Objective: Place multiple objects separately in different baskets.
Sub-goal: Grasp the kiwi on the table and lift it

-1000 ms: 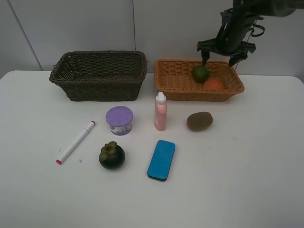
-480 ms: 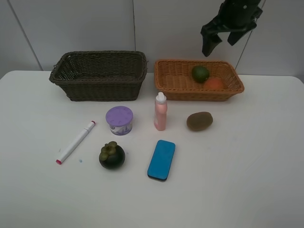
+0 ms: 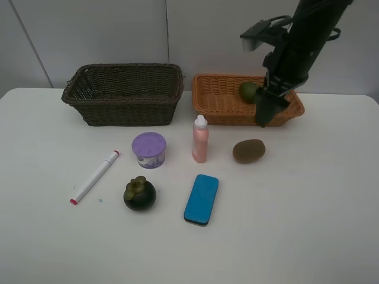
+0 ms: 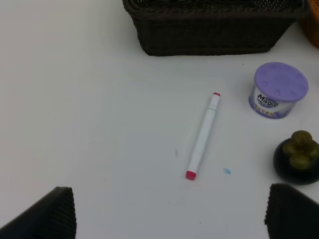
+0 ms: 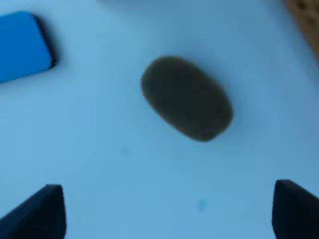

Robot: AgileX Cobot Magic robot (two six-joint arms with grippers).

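Note:
The light orange basket (image 3: 222, 103) holds the green lime (image 3: 249, 90); the orange-red fruit is hidden behind my right arm. My right gripper (image 3: 263, 117) hangs open and empty in front of that basket, well above the brown kiwi (image 3: 249, 151) (image 5: 187, 97), which lies between and ahead of the open right gripper (image 5: 167, 209). On the table lie the pink bottle (image 3: 200, 139), the blue block (image 3: 201, 199) (image 5: 22, 45), the purple-lidded tub (image 3: 148, 149) (image 4: 279, 89), the mangosteen (image 3: 140, 193) (image 4: 298, 157) and the white marker (image 3: 94, 176) (image 4: 203, 135). The left gripper (image 4: 172, 214) is open and empty, short of the marker.
The dark brown basket (image 3: 124, 94) (image 4: 209, 30) stands at the back left with nothing visible inside. A corner of the orange basket (image 5: 304, 20) shows beside the kiwi. A small blue speck (image 4: 227, 171) lies on the white table near the marker.
My right arm has swung from above the orange basket to its front edge, over the kiwi, its gripper still open. The objects have not moved.

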